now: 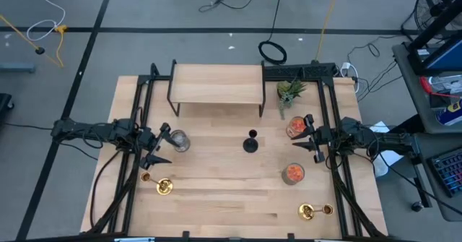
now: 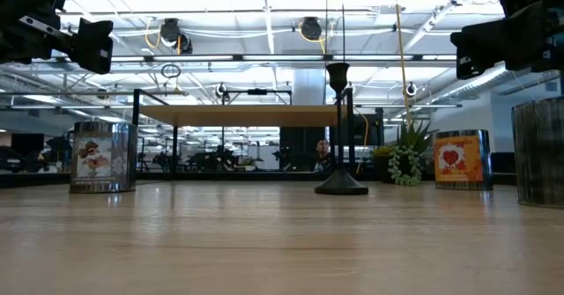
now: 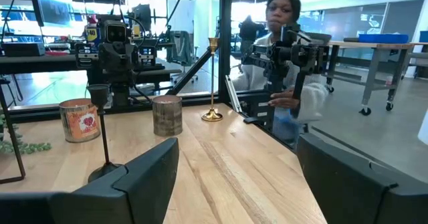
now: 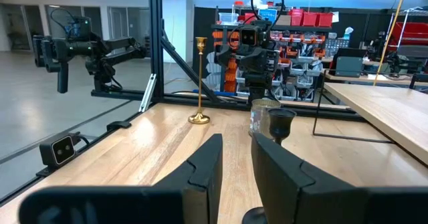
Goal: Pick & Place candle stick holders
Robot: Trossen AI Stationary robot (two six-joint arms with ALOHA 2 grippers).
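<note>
The black candle stick holder is standing upright mid-table, in front of the wooden shelf. One brass candle stick holder is sitting near the left gripper, whose fingers are spreading wide. Another brass holder is sitting in front of the orange jar. The right gripper is hovering with fingers narrowly parted. Jar labels are staying unreadable.
</note>
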